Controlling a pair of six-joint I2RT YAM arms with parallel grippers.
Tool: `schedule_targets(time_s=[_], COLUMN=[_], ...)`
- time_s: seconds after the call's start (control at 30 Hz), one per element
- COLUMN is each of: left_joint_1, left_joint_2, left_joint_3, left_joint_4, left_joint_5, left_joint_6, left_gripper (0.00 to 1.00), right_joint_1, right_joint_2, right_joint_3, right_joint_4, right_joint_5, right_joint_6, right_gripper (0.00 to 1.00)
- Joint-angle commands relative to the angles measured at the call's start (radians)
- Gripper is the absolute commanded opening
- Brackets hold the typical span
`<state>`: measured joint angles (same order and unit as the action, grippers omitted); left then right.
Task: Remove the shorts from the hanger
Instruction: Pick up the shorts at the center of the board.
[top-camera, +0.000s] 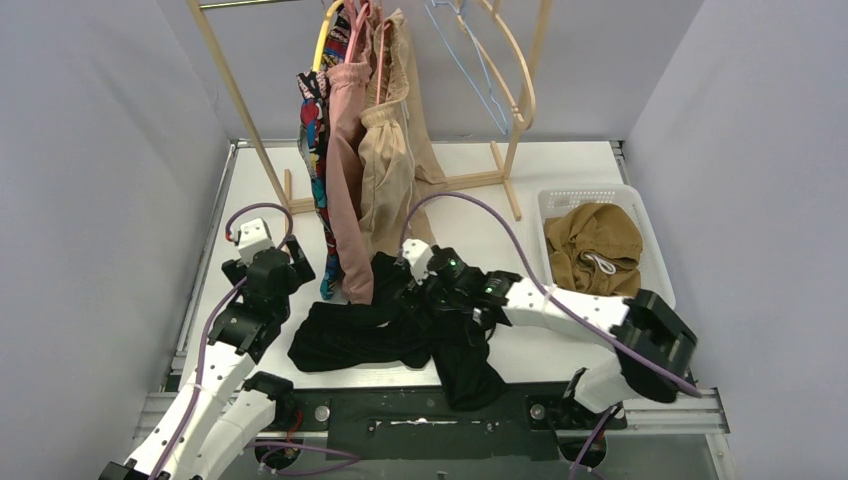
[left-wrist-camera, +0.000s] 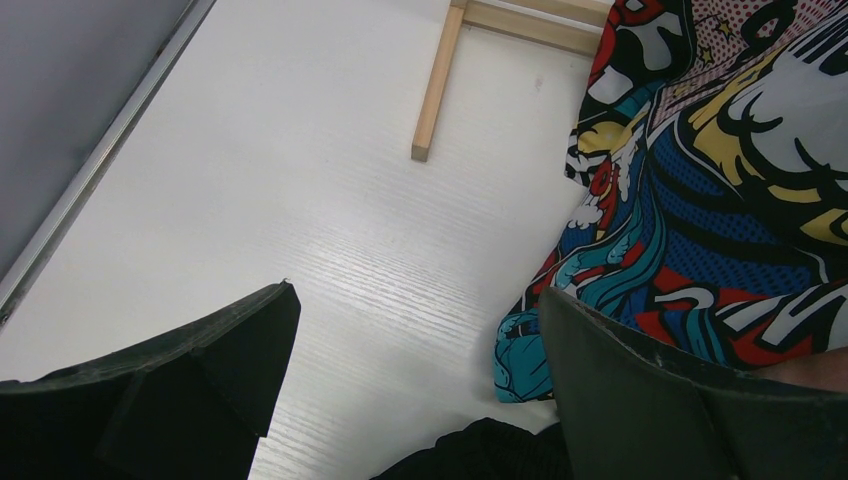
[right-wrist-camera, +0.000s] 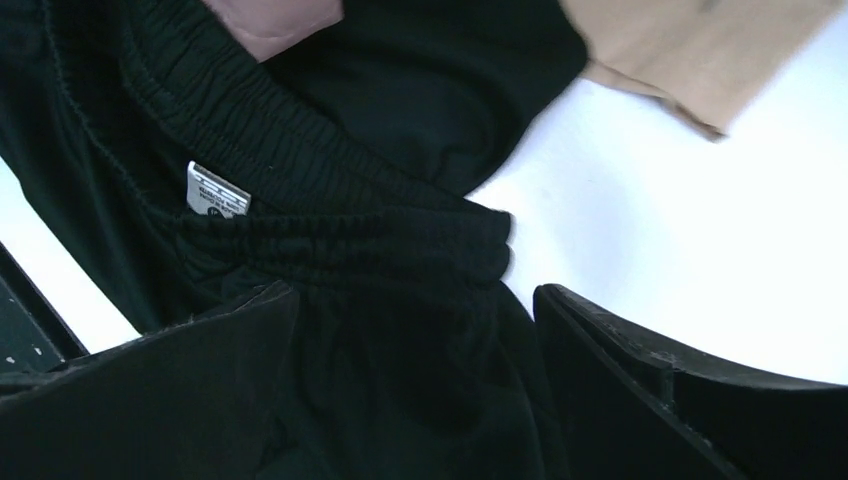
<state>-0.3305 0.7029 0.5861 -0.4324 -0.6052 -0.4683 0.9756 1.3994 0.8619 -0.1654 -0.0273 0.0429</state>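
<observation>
The black shorts lie crumpled on the table at the front centre. My right gripper is low over them, open; in the right wrist view its jaws straddle the cloth just below the gathered waistband with a white label. The comic-print, dusty pink and beige shorts hang on hangers from the rack. The tan-brown shorts lie in the basket. My left gripper is open and empty over bare table, beside the comic-print hem.
A wooden rack stands at the back, its foot ahead of my left gripper. Empty blue wire hangers hang at its right. A white basket sits at the right. Grey walls close in on both sides.
</observation>
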Motion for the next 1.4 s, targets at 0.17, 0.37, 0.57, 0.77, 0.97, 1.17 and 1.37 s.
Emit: schedule_targets(time_s=[0.17, 0.37, 0.57, 0.77, 0.97, 1.17, 1.37], left_joint_1=[0.005, 0.005, 0.005, 0.005, 0.006, 0.005, 0.006], left_joint_2=[-0.026, -0.010, -0.006, -0.014, -0.008, -0.015, -0.009], left_joint_3=[0.047, 0.047, 0.051, 0.047, 0.047, 0.047, 0.047], left_joint_4=[0.022, 0.036, 0.030, 0.036, 0.038, 0.034, 0.042], left_joint_5=[-0.004, 0.011, 0.010, 0.012, 0.012, 0.010, 0.015], left_joint_6=[-0.006, -0.001, -0.002, -0.001, -0.001, -0.001, -0.001], left_gripper=[0.91, 0.91, 0.91, 0.91, 0.91, 0.91, 0.91], right_joint_1=[0.000, -0.005, -0.003, -0.017, -0.015, -0.004, 0.104], right_joint_2=[0.221, 0.087, -0.136, -0.349, -0.505, -0.486, -0.421], right_joint_3=[0.089, 0.046, 0.072, 0.175, 0.153, 0.001, -0.181], right_joint_4=[-0.034, -0.041, -0.074, -0.115, 0.001, -0.148, -0.109], right_joint_5=[-0.204, -0.193, -0.093, 0.028, 0.128, -0.040, -0.356], right_joint_6=[-0.105, -0.130, -0.192, -0.293, -0.301, -0.012, 0.304], right_gripper=[0.68, 0.04, 0.00, 0.00, 0.00, 0.00, 0.01])
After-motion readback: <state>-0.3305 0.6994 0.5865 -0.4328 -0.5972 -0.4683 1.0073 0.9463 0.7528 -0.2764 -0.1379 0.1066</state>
